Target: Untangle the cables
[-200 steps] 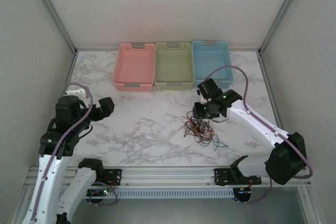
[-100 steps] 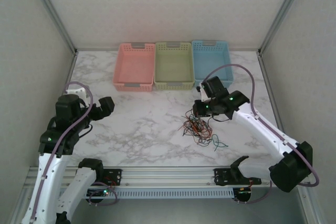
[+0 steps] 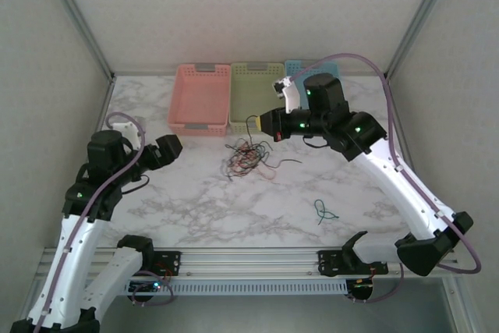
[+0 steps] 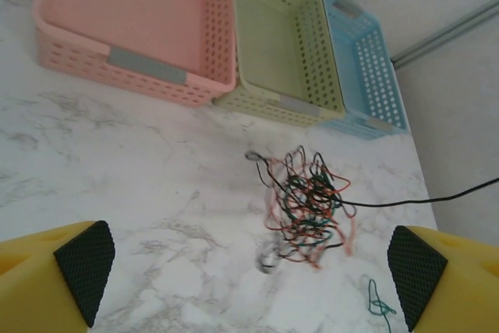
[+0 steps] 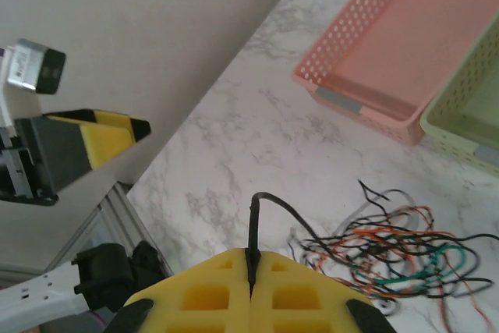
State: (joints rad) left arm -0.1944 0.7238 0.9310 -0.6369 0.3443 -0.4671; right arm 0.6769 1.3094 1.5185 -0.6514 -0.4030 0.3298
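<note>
Cables (image 3: 245,157) trail from the clamped right end effector (image 5: 251,264), arm (image 3: 405,185) extended leftward.

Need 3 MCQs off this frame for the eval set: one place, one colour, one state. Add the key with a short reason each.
1. Where is the lone green cable?
A) in a basket
B) on the table, apart from the tangle and nearer the arm bases
C) in a gripper

2. What colour is the middle basket?
A) pink
B) blue
C) green

3. What state is the right gripper in?
A) shut on a black cable
B) wide open
C) lying flat on the table

Key:
1 B: it lies by itself on the marble, with bare table between it and the tangle.
2 C: its walls are pale green in the top and left wrist views.
3 A: the yellow fingers meet, with the black cable pinched between them.
</note>
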